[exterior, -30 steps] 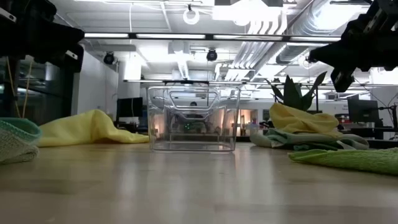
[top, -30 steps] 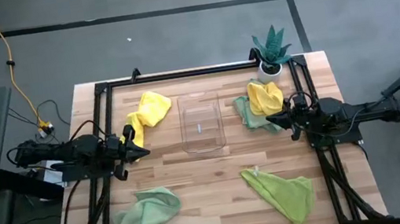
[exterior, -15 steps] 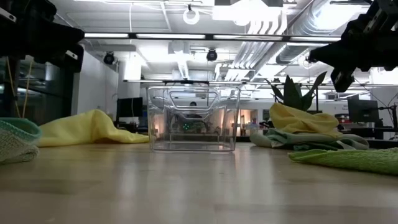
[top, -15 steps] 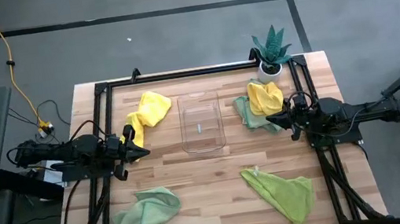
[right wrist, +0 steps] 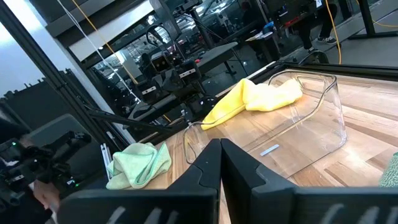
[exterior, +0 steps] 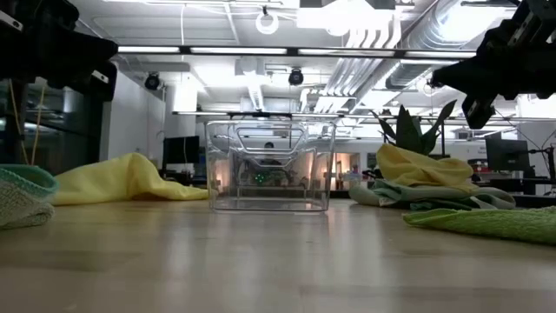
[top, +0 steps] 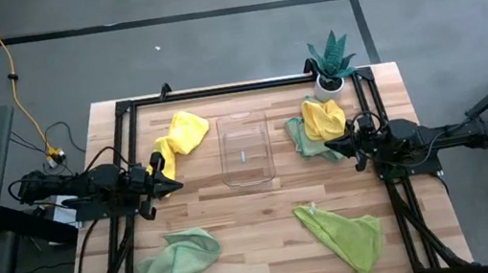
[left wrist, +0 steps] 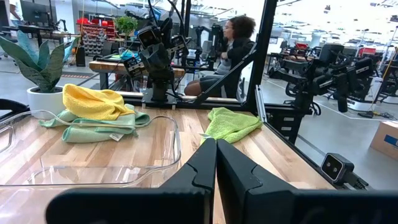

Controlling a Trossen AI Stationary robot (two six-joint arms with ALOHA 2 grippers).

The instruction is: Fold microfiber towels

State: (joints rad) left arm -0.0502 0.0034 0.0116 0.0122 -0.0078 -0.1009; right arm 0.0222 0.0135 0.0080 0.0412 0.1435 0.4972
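Several microfiber towels lie crumpled on the wooden table. A yellow towel [top: 180, 134] lies at the far left. Another yellow towel [top: 324, 117] rests on a pale mint one [top: 302, 137] at the far right. A mint towel [top: 178, 265] is at the near left and a lime one [top: 346, 234] at the near right. My left gripper [top: 173, 179] is shut and level at the table's left side. My right gripper [top: 331, 149] is shut and level at the right side, above the edge of the mint towel; whether it touches it I cannot tell.
A clear plastic bin [top: 245, 149] stands in the middle of the table, between the two grippers. A spiky potted plant [top: 330, 64] stands at the far right corner. A black frame [top: 237, 87] borders the table. A person [left wrist: 231, 43] sits beyond the table.
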